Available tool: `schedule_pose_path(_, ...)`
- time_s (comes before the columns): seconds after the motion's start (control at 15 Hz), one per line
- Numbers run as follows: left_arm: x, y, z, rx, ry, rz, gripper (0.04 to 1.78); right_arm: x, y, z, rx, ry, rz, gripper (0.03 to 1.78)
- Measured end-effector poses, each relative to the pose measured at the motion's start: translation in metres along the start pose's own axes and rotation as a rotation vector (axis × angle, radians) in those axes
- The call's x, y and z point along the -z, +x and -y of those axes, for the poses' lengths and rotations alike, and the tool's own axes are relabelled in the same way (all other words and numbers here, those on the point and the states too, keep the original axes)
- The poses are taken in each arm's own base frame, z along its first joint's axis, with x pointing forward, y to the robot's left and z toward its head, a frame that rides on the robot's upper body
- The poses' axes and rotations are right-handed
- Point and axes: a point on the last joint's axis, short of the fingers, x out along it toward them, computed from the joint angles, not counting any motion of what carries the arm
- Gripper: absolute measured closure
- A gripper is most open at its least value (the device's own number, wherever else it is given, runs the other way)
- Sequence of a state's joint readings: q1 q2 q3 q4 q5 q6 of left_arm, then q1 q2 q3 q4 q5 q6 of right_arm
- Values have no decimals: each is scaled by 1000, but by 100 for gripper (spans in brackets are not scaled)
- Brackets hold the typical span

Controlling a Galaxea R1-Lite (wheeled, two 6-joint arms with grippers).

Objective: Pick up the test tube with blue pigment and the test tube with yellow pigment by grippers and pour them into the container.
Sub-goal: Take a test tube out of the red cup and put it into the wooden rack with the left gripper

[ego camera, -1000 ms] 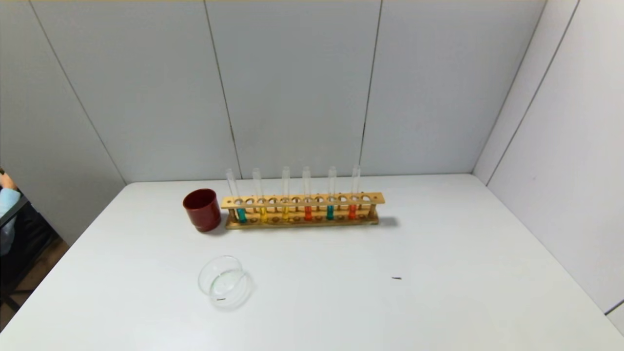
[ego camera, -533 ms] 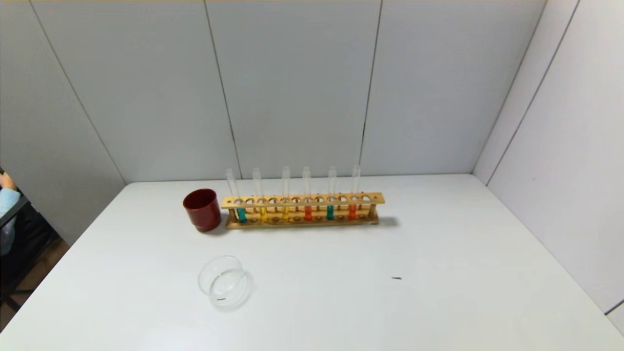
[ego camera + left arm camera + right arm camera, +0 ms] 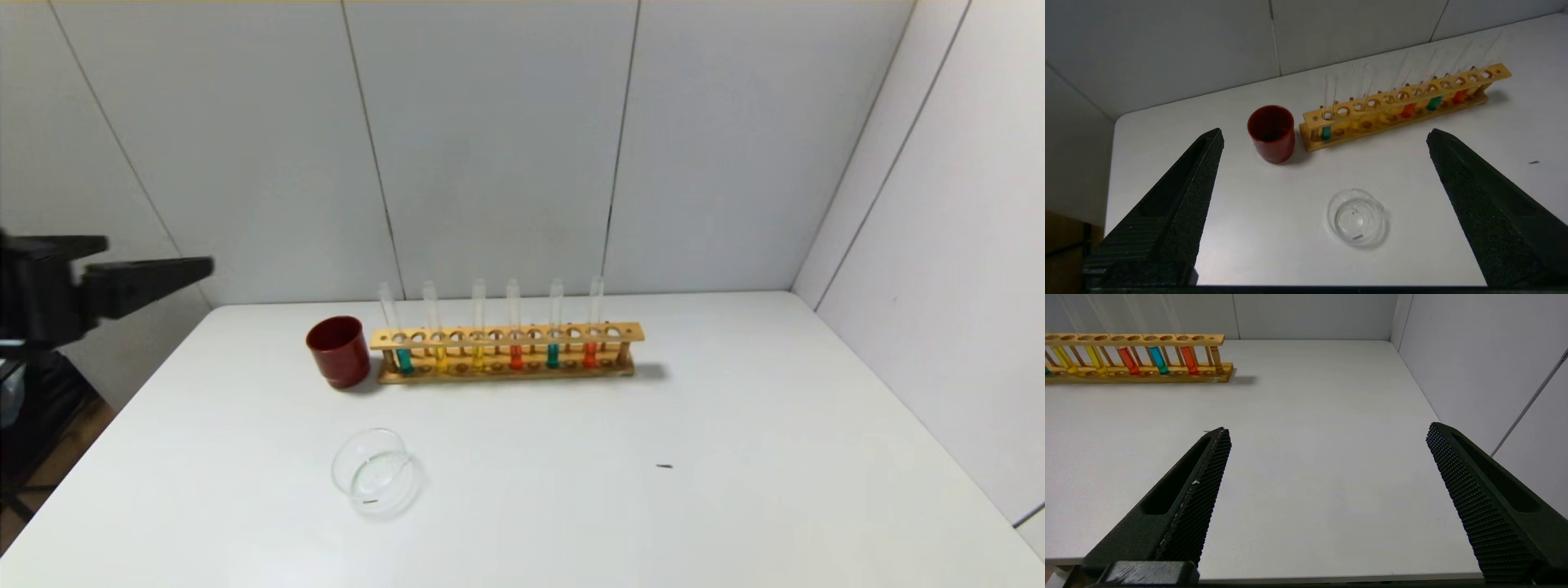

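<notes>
A wooden rack (image 3: 506,335) at the back of the table holds several upright tubes. Two hold blue liquid (image 3: 403,360) (image 3: 553,355) and two hold yellow liquid (image 3: 441,359) (image 3: 478,358). The clear glass dish (image 3: 375,472) stands empty in front of the rack's left end. My left gripper (image 3: 157,253) is open and empty, raised beyond the table's left edge. Its wrist view shows the dish (image 3: 1357,218) between its open fingers (image 3: 1180,196), well below. My right gripper (image 3: 1327,428) is open and empty over the table's near right edge, out of the head view.
A dark red cup (image 3: 339,351) stands against the rack's left end. Two orange-red tubes (image 3: 515,357) (image 3: 589,354) stand in the rack too. A small dark speck (image 3: 664,466) lies right of centre. Grey walls close the back and right.
My left gripper has come into the head view at the left edge, where it did not show before. The rack, cup and dish have not moved.
</notes>
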State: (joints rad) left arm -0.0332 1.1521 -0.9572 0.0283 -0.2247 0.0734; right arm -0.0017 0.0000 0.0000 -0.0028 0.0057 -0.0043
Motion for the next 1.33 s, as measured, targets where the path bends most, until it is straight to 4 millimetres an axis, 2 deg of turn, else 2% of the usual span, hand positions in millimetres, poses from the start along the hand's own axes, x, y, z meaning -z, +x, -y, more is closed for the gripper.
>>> schedule_pose_path(0.2, 5, 73, -8, 43, -12, -26, 7, 0, 0, 0, 0, 0, 0, 6)
schedule_pose_path(0.33, 20, 111, -11, 57, -44, -48, 7, 0, 0, 0, 0, 0, 0, 6)
schedule_pose_path(0.47, 34, 137, -12, 64, -58, -43, 7, 0, 0, 0, 0, 0, 0, 6)
schedule_pose_path(0.73, 61, 166, 4, 8, -46, -89, 7, 0, 0, 0, 0, 0, 0, 6)
schedule_pose_path(0.93, 83, 179, 18, -12, -32, -85, 7, 0, 0, 0, 0, 0, 0, 6)
schedule_pose_path(1.33, 116, 204, 22, -23, -52, -93, 7, 0, 0, 0, 0, 0, 0, 6)
